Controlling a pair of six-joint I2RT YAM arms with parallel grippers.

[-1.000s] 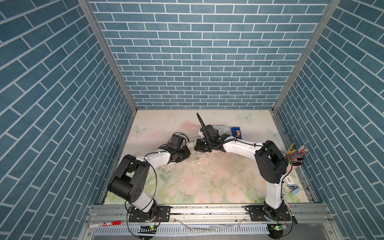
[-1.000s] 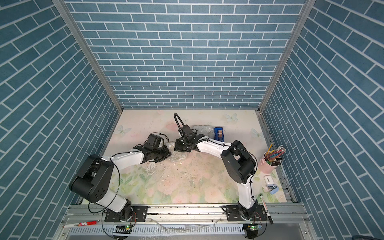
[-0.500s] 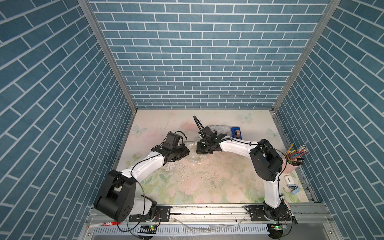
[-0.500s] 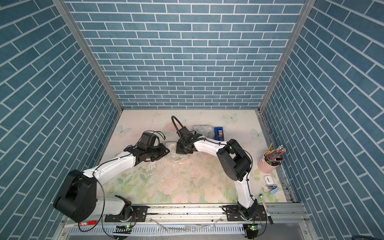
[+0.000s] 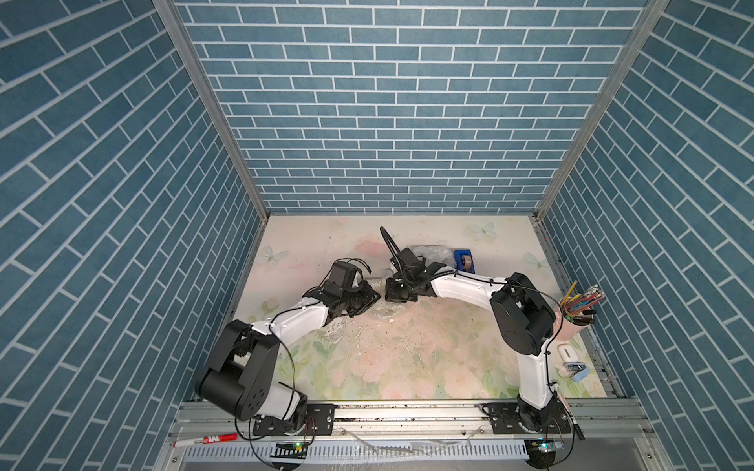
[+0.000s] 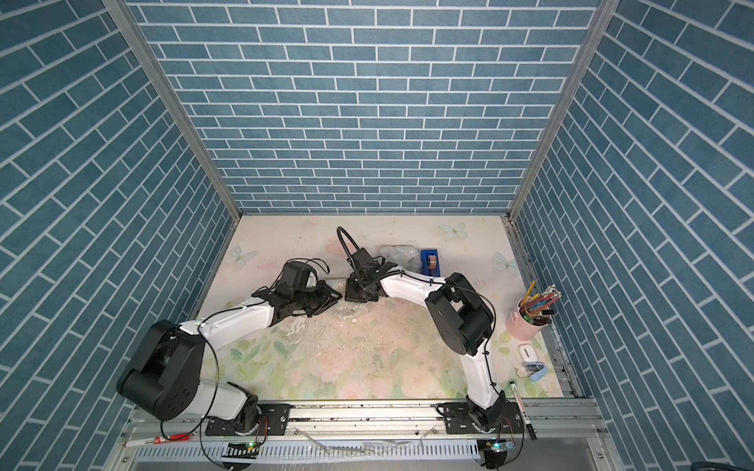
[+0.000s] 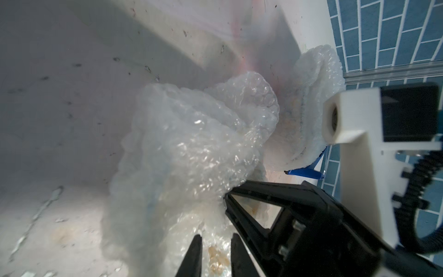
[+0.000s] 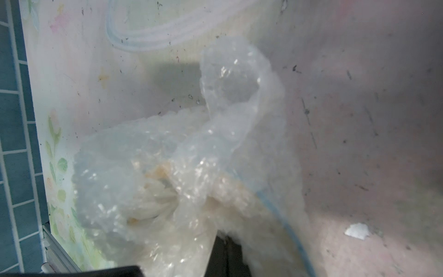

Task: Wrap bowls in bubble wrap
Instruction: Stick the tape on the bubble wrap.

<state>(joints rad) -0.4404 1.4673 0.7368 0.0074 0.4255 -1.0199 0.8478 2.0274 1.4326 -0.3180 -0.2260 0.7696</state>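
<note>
Left pincer [image 7: 215, 247] closing on bubble wrap [image 7: 187, 148]

A floral-printed table [image 5: 408, 359] is seen bearing a crumpled bubble wrap bundle [image 5: 383, 313] mid-surface, and white scraps [image 8: 356, 231] are scattered about. At the back, a second wrapped bundle [image 5: 430, 253] is set just beside a blue tape dispenser [image 5: 465, 261]. A pink pencil cup [image 5: 571, 332] is stood at the right edge.
</note>
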